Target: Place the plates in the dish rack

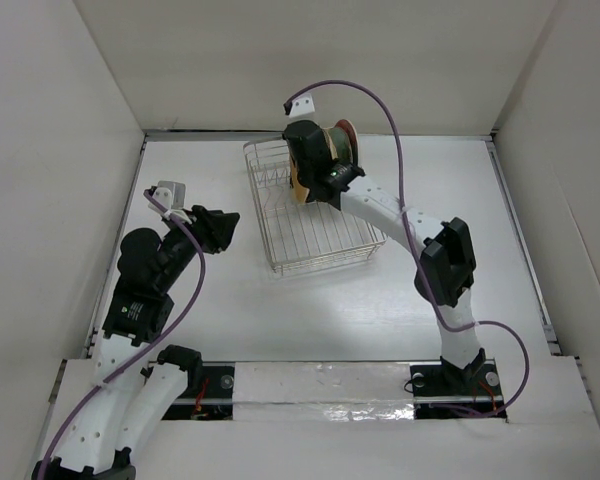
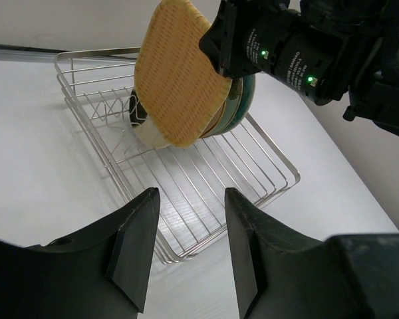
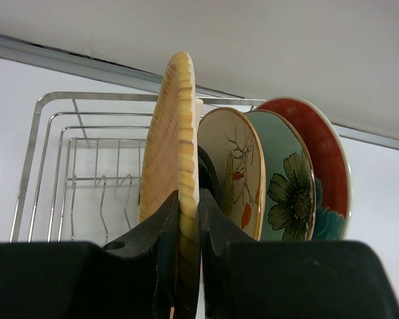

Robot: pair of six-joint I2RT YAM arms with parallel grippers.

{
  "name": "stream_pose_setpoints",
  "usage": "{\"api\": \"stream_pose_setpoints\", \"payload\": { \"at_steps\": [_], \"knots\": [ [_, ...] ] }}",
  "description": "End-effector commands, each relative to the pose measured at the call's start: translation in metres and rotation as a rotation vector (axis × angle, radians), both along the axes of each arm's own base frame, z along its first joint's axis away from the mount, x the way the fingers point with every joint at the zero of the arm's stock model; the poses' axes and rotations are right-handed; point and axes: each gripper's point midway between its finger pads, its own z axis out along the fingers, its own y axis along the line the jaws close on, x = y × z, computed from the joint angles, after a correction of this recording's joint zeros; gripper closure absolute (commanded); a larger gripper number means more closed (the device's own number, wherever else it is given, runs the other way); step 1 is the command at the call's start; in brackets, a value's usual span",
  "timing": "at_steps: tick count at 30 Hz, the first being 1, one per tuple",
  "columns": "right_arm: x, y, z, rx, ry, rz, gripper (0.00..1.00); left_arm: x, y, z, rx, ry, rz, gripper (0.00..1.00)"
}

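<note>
Plates stand on edge at the far end of the rack in the top view; the left gripper sits left of the rack, apart from it. Left wrist view: its fingers are spread, holding nothing, and the orange plate tilts over the rack. Right wrist view: the right gripper pinches the orange plate's edge, beside the cream plate, teal plate and red plate.

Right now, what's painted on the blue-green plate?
A big flower with dark-outlined petals, on the teal plate. It shows best in the right wrist view.
</note>
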Motion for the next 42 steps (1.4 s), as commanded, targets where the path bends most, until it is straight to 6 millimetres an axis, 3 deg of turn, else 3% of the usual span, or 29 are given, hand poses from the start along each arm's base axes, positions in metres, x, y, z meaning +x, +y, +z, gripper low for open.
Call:
{"api": "stream_pose_setpoints", "payload": {
  "at_steps": [1, 5, 11, 15, 19, 26, 28, 29, 32, 34, 38, 42],
  "knots": [
    [0.010, -0.005, 0.035, 0.059, -0.108, -0.058, 1.00, 0.000, 0.004, 0.008, 0.007, -0.042, 0.016, 0.59],
    [0.016, 0.002, 0.024, 0.064, -0.121, -0.048, 1.00, 0.000, 0.002, 0.007, 0.007, -0.038, 0.010, 0.59],
    [0.025, 0.013, 0.028, 0.126, -0.184, -0.035, 1.00, 0.002, 0.002, 0.006, 0.009, -0.034, 0.011, 0.59],
    [0.030, 0.026, 0.007, 0.150, -0.148, -0.006, 1.00, 0.002, 0.003, 0.005, 0.011, -0.032, 0.013, 0.58],
    [0.031, 0.038, -0.027, 0.176, -0.085, 0.022, 1.00, 0.002, 0.003, 0.004, 0.012, -0.029, 0.014, 0.58],
    [0.023, 0.041, -0.072, 0.230, -0.002, 0.018, 1.00, 0.003, 0.005, 0.003, 0.012, -0.026, 0.027, 0.54],
    [0.020, 0.037, -0.081, 0.231, 0.020, 0.002, 0.94, 0.004, 0.006, 0.003, 0.013, -0.026, 0.037, 0.49],
    [0.019, 0.037, -0.083, 0.246, 0.028, -0.004, 0.83, 0.004, 0.006, 0.003, 0.012, -0.023, 0.037, 0.45],
    [0.010, 0.037, -0.080, 0.261, 0.032, 0.003, 0.61, 0.004, 0.006, 0.003, 0.011, -0.020, 0.037, 0.36],
    [0.006, 0.035, -0.066, 0.279, 0.013, 0.011, 0.54, 0.004, 0.006, 0.003, 0.011, -0.020, 0.036, 0.34],
    [0.004, 0.036, -0.058, 0.275, 0.013, 0.036, 0.42, 0.005, 0.007, 0.002, 0.012, -0.017, 0.043, 0.32],
    [0.002, 0.035, -0.041, 0.276, -0.007, 0.049, 0.38, 0.007, 0.007, 0.001, 0.014, -0.012, 0.048, 0.32]
  ]
}}
